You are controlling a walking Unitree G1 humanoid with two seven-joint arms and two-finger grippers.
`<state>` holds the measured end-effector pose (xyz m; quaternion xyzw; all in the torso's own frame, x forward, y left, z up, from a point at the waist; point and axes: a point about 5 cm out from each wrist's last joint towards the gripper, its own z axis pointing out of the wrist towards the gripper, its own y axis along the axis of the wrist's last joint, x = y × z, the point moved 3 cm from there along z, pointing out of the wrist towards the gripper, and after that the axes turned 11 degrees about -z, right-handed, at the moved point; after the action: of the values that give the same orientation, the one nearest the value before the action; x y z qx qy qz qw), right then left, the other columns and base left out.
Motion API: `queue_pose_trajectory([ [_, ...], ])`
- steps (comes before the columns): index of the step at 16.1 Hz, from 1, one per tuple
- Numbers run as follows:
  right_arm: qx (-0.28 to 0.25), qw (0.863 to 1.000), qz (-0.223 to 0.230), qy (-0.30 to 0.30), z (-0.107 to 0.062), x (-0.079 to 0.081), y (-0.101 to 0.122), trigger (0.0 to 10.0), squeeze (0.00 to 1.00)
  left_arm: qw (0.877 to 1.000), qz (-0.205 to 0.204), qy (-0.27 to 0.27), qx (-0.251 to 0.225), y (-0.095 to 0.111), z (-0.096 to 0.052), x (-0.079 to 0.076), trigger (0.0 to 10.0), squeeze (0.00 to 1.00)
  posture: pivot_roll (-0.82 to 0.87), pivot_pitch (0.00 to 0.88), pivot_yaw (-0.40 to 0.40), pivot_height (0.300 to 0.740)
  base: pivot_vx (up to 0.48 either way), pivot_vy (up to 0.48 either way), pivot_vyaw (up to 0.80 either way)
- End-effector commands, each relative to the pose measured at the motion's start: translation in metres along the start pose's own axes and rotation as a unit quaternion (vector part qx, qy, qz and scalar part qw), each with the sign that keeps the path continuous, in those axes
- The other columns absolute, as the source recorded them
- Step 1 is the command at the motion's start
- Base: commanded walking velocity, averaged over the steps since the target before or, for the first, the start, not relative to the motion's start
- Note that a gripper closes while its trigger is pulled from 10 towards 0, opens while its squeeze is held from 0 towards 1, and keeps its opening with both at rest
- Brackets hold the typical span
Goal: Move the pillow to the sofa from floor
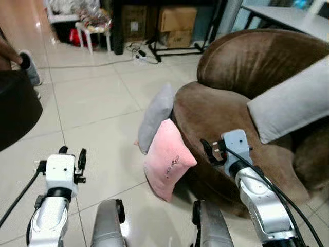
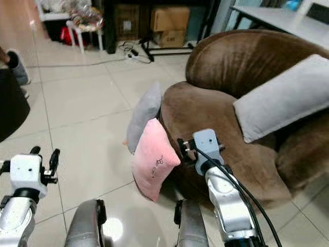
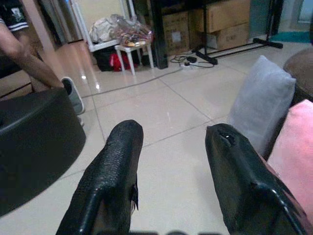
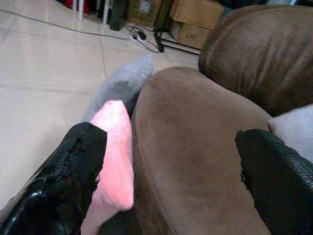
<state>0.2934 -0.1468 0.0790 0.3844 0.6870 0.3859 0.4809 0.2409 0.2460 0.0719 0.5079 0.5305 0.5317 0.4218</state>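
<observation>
— How far along am I?

— Barely started, I'd judge; the pink pillow [image 1: 167, 164] stands on the tiled floor [image 1: 97, 108], leaning against the front of the brown sofa [image 1: 226, 118], with a grey pillow [image 1: 156, 117] just behind it.

— And my grippers?

— The right gripper [image 4: 171, 181] hangs over the sofa's edge beside the pink pillow, fingers spread wide, holding nothing; the left gripper [image 3: 171, 171] is out over bare floor, likewise parted and empty. Reach, grasp, lift and placement all remain — another grey cushion [image 1: 290, 103] already lies on the seat.
</observation>
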Motion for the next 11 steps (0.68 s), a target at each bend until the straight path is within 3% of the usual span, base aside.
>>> queue_pose_trajectory([
  [1, 0.002, 1.0, 0.005, 0.004, 0.0, 0.001, -0.002, 10.0, 0.0, 1.0, -0.001, -0.001, -0.001, -0.002, 0.001, 0.001, 10.0, 0.0, 0.02, 0.0, -0.08, 0.521, 0.0, 0.386, 0.0],
  [9, -0.002, 1.0, 0.0, 0.016, 0.002, 0.006, -0.002, 10.0, 0.0, 1.0, -0.003, 0.0, 0.004, -0.016, 0.003, 0.006, 10.0, 0.0, 0.02, 0.0, -0.091, 0.521, 0.0, 0.384, 0.0],
  [11, -0.003, 1.0, -0.001, 0.018, 0.002, 0.007, -0.002, 10.0, 0.0, 1.0, -0.01, 0.005, 0.0, -0.021, 0.004, 0.009, 10.0, 0.0, 0.02, 0.0, -0.092, 0.521, 0.0, 0.0, 0.0],
])
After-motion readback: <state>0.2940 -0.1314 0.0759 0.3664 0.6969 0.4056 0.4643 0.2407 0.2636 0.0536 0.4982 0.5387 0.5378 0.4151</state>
